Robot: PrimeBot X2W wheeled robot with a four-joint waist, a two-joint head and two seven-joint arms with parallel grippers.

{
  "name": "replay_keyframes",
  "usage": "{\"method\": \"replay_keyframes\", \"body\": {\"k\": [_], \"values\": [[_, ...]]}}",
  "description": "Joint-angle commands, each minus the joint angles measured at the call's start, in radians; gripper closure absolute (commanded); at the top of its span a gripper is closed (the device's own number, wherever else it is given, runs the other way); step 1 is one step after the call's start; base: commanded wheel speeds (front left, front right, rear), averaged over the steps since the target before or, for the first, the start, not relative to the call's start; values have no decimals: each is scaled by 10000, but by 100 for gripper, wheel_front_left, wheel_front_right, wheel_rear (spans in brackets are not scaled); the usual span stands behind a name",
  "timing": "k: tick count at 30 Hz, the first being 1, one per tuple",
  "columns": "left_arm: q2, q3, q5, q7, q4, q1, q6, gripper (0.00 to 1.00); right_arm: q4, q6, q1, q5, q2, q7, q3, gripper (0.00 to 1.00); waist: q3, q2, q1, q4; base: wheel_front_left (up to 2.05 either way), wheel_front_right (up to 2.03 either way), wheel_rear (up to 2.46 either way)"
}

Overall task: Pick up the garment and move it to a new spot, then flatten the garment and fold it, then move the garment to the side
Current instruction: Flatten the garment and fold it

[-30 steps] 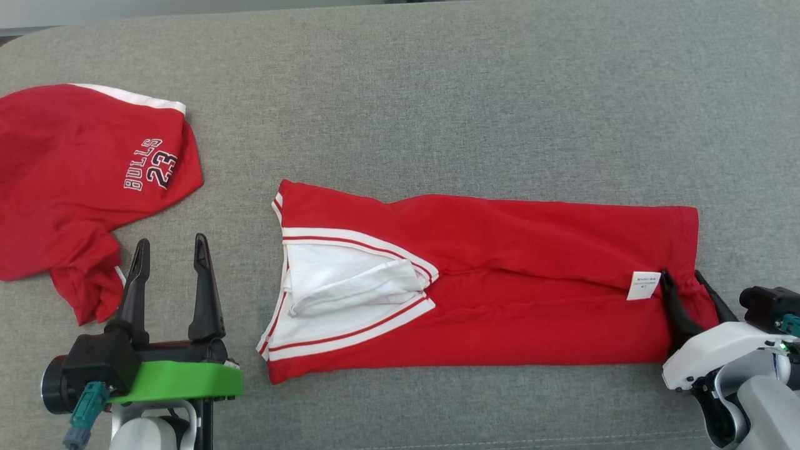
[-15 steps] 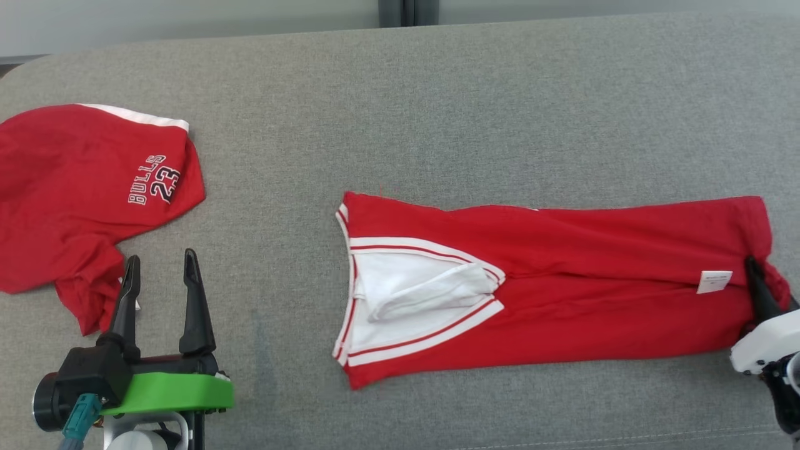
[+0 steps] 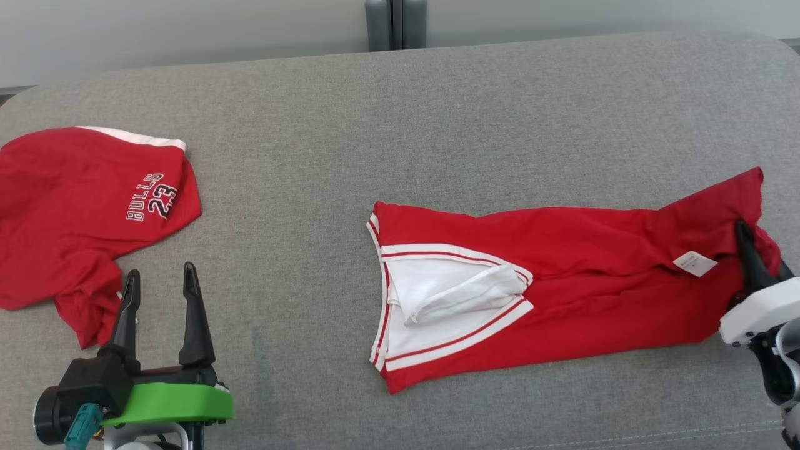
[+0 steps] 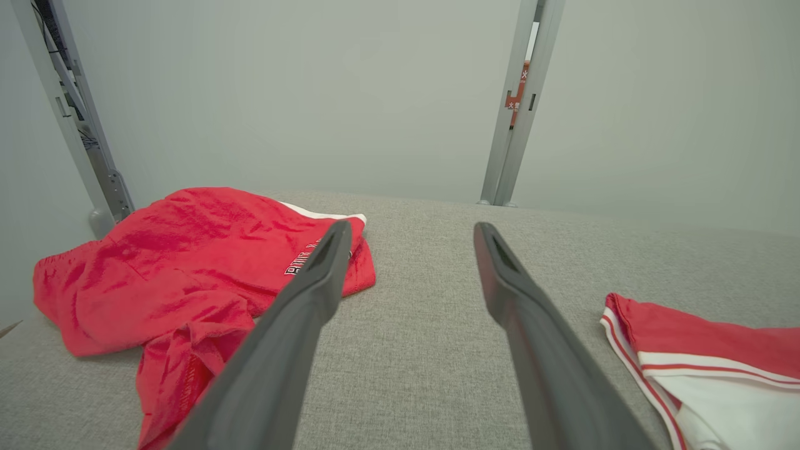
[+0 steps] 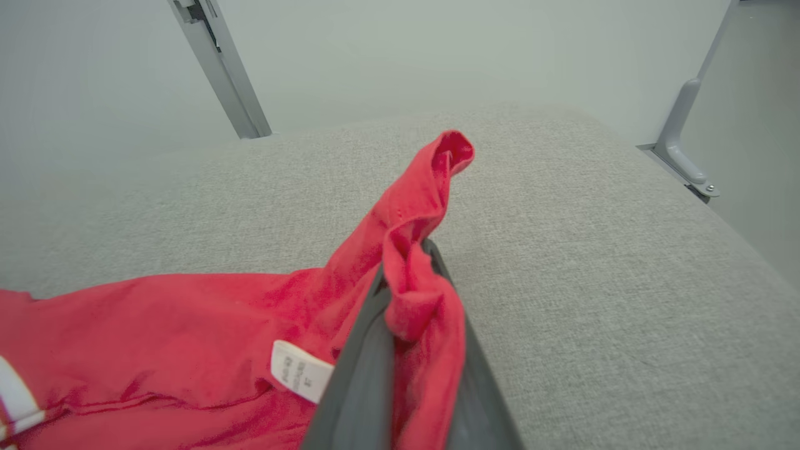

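bare grey cushion (image 3: pixel 287 187) lies open between the crumpled red cloth (image 3: pixel 69 206) and the folded garment (image 3: pixel 581 275).

I read bright, even, diffuse light from overhead in every view. The red shirt (image 3: pixel 562 281) casts only a thin soft shadow on the grey cushion (image 3: pixel 437 125). In the wrist views the posts (image 4: pixel 522 100) lean, and the near fingers (image 4: pixel 281 350) blur.
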Motion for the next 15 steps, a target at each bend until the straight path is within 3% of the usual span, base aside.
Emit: {"method": "replay_keyframes", "body": {"k": [1, 15], "values": [[4, 19, 44, -2, 3, 202, 68, 0, -214, -16, -36, 21, 143, 35, 109, 100, -64, 0, 0, -20, 0, 0, 0], [5, -173, -44, -2, 71, 135, 114, 0, -2298, -14, -286, -311, 1984, 757, 1867, 100, -104, 0, 0, 161, 0, 0, 0]]}}
